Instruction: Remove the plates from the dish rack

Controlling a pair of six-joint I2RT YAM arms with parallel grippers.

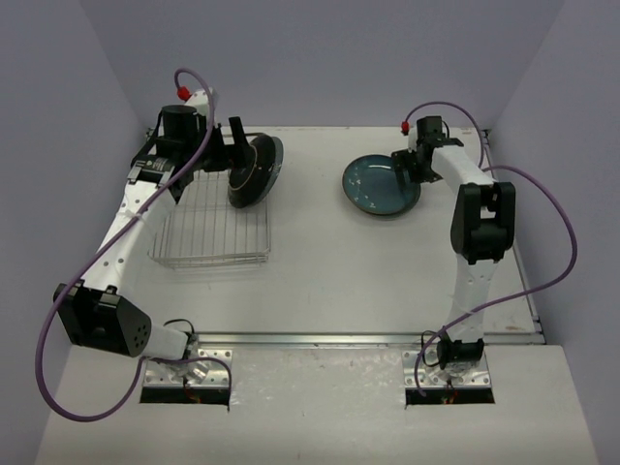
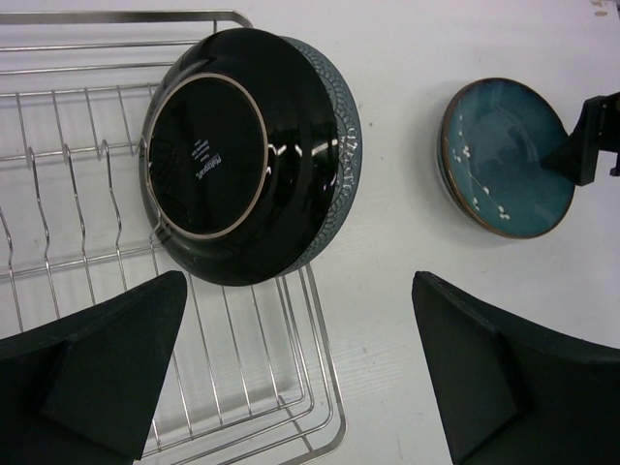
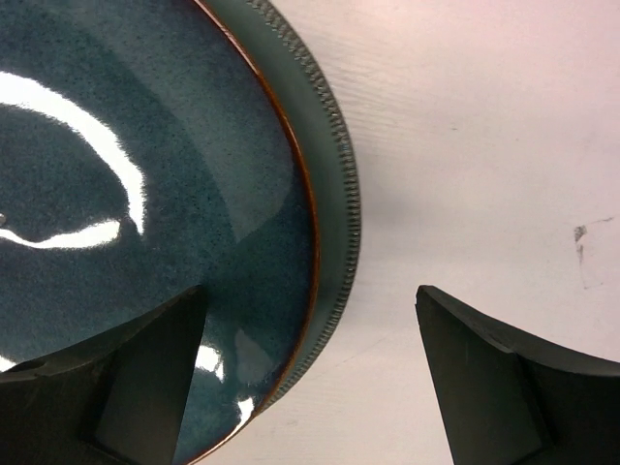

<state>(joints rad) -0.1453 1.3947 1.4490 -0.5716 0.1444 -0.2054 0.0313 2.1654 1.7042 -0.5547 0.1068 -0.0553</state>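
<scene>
1. Silver dish rack [image 1: 208,232] far left, under outstretched left gripper [image 2: 298,291], jaws wide, holding nothing.
2. Two dark plates [image 2: 208,155] upright in its far-right corner.
3. Right gripper [image 3: 310,295] wide, astride teal plate [image 3: 145,194] rim, far right.

Shiny metal-wire dish rack [image 2: 77,242]; glossy glazed black plate [image 2: 232,155] and teal plate [image 2: 509,160]; smooth matt white table [image 2: 407,242].

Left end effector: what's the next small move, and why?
Probably ease the left end effector forward until its open jaws straddle the rim of the dark plate. It holds nothing, and that plate stands on edge in the rack just ahead, against a grey-blue plate, so it seems next to unload.
</scene>
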